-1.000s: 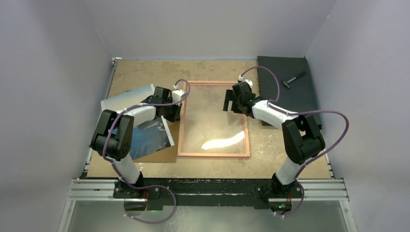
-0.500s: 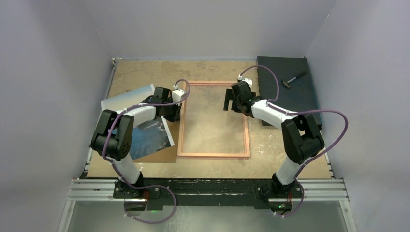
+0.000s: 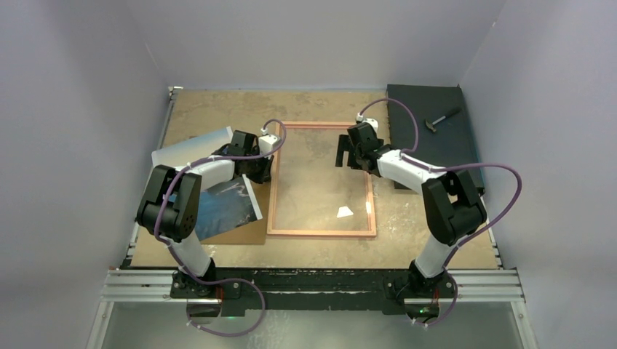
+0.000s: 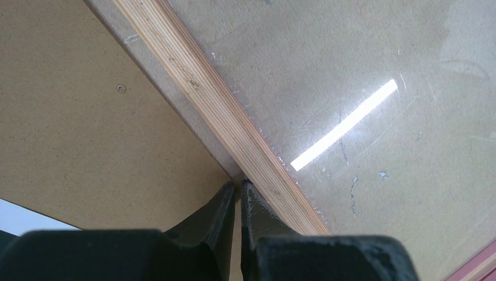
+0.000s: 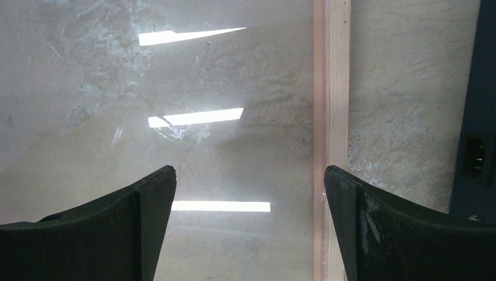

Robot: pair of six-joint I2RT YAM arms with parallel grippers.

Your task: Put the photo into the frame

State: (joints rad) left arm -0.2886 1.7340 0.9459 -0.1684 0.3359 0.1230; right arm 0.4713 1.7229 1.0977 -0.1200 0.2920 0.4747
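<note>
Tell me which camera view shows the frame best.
The top external view: it takes in the whole frame, with all four sides and the pane. The left wrist view shows only a stretch of one pale wooden rail and some pane. The right wrist view shows another stretch of rail and pane with glare.
</note>
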